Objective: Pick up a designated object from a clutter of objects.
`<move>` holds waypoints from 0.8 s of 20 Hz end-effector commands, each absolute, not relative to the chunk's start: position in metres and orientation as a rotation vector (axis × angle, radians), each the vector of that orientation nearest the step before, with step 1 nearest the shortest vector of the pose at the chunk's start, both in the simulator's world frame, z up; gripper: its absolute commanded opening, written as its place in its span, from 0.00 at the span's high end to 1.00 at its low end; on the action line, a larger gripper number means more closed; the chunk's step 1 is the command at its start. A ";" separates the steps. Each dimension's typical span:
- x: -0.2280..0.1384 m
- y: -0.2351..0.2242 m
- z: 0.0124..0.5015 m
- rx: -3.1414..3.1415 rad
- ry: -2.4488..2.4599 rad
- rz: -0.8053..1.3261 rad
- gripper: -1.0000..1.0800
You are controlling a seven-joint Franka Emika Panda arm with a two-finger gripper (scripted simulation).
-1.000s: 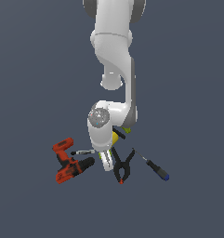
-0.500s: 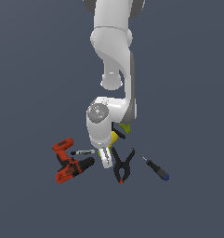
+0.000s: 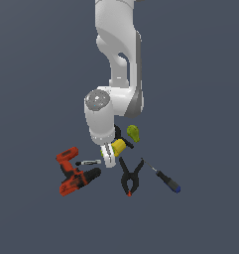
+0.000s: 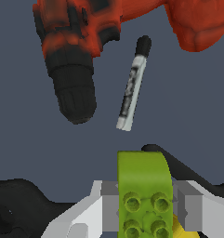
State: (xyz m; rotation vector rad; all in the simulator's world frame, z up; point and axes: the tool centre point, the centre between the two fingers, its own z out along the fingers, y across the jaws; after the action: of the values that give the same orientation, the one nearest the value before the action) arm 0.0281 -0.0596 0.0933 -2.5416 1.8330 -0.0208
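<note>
The designated object (image 4: 143, 195) is a lime-green studded block, and it sits between my gripper's grey finger pads (image 4: 111, 204), which press on both of its sides. In the exterior view my gripper (image 3: 108, 159) hangs a little above the floor in the middle of the clutter of objects, and only a sliver of green shows at its fingers. The yellow cup (image 3: 120, 146) lies right behind the gripper. The olive-green pear shape (image 3: 133, 132) is further back.
A red-and-black power drill (image 3: 74, 176) lies on the exterior view's left, with a small marker (image 3: 89, 162) beside it. A black spring clamp (image 3: 131, 178) and a blue-tipped screwdriver (image 3: 165, 179) lie on the right. The wrist view shows the drill (image 4: 74, 69) and marker (image 4: 132, 88) below.
The wrist and gripper have risen from the floor over the last second. The other objects have not moved.
</note>
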 end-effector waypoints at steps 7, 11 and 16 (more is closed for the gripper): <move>-0.004 -0.079 0.165 -2.542 1.832 -0.016 1.00; -0.019 -0.089 0.201 -2.543 1.832 -0.013 1.00; -0.039 -0.102 0.248 -2.545 1.832 -0.011 1.00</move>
State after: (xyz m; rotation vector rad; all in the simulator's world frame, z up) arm -0.0327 -0.0979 0.2331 -2.5446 1.8318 -0.0112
